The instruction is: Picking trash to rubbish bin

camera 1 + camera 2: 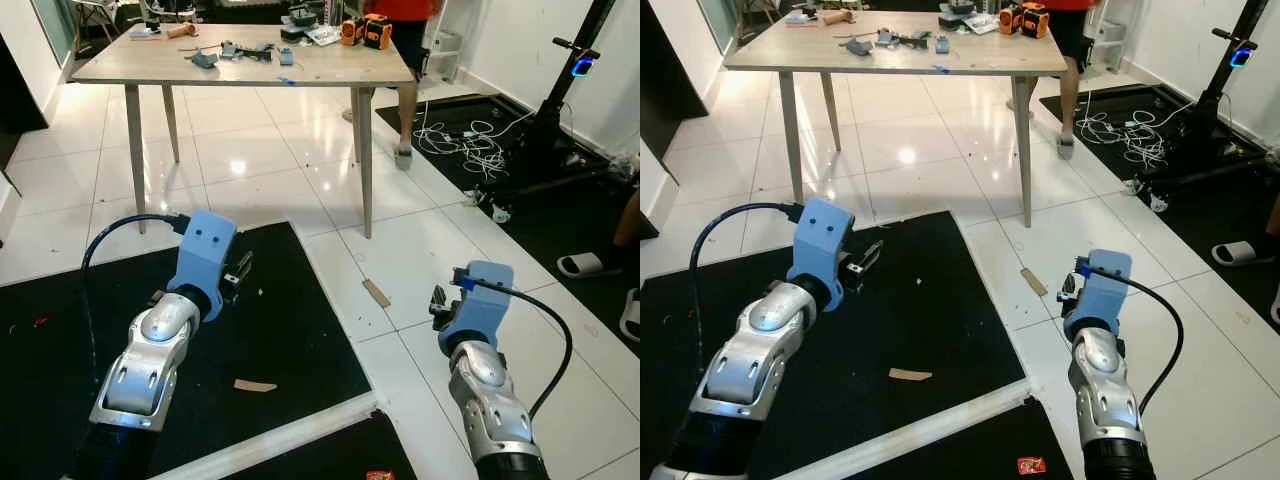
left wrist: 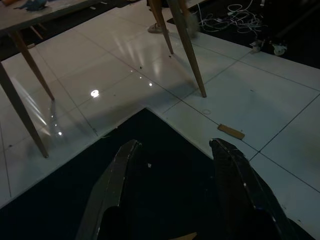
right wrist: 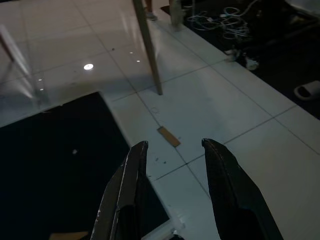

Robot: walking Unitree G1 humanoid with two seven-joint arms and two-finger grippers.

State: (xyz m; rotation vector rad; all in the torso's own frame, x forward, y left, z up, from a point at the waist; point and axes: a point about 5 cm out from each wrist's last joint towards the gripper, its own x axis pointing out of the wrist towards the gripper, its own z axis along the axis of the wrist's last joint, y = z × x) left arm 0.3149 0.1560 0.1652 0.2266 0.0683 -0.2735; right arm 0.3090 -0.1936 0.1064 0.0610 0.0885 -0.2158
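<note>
White glossy floor tiles (image 1: 260,160) met a black mat (image 1: 290,330) at the near left, and a wooden desk (image 1: 240,65) stood at the far side with a person (image 1: 405,60) behind its right end.

We identified two pieces of trash within reach. A flat brown strip (image 1: 376,293) lay on the white tile, just right of the mat's right edge. Its long axis ran from far left to near right. A second cardboard scrap (image 1: 255,385) lay on the mat, nearer to us, long axis roughly left to right. A small red wrapper (image 1: 1031,465) lay on a second dark mat at the near edge.

We held the right gripper (image 3: 172,150) above the floor with its jaws spread wide. The brown strip lay ahead of them and slightly to the left. We held the left gripper (image 2: 172,150) over the mat, jaws likewise wide, with the strip ahead and to the right.

We judged the right arm nearer to the strip. We judged that the jaws would need to close across its short width. No rubbish bin could be made out.
</note>
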